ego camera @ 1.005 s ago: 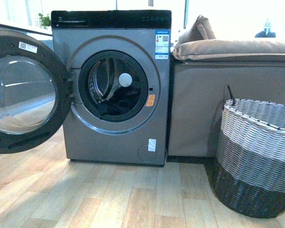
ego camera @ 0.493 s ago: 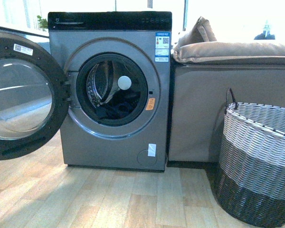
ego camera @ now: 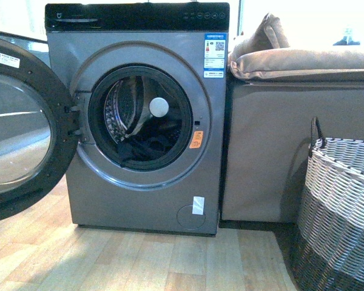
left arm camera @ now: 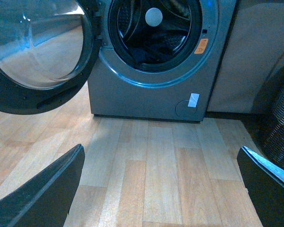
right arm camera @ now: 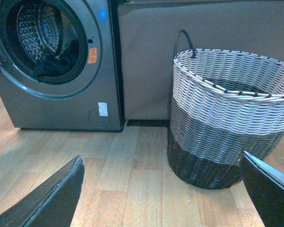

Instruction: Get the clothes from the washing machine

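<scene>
Though each wrist view shows only its own tool, left tool (left arm camera: 161, 153) and right tool (right arm camera: 162, 158) both hang spread wide and empty above the wooden floor (left arm camera: 199, 179). Beyond, the right wrist view alone takes in the whole woven basket (right arm camera: 227, 118) near the washing machine (right arm camera: 52, 109), whose black top only the front view shows. Deepest, the clothes (ego camera: 147, 148) lie low inside the open machine.

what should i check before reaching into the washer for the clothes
1. Door of the washing machine open: ok, swung wide.
2. Clothes in sight: ok, dark heap lying low inside.
3. Left gripper open, holding nothing: ok.
4. Right gripper open, holding nothing: ok.
5. Basket upright on the floor: ok; what is inside it: cannot tell.
</scene>
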Controlling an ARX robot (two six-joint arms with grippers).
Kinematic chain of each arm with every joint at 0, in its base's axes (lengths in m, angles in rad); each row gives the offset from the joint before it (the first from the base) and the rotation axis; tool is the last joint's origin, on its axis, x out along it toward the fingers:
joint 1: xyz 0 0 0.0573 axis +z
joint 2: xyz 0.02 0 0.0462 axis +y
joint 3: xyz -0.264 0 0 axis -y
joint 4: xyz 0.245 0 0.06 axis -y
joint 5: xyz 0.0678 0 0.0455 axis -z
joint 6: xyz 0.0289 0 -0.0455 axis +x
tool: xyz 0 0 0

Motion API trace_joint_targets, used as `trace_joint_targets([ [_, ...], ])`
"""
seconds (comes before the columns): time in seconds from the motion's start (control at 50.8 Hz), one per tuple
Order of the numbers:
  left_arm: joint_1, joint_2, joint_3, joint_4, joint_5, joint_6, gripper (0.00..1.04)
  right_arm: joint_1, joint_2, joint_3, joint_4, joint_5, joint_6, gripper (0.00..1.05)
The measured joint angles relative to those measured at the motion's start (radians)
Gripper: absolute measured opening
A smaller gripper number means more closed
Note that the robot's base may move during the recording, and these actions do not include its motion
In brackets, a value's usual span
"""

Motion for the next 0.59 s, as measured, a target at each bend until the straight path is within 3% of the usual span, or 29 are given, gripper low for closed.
trace_joint_targets([
  [0.591, 0.0, 0.0, 0.0, 0.0, 0.0, 0.0, 0.98, 0.0, 0.0, 0.0, 0.0, 0.0, 0.0, 0.97],
])
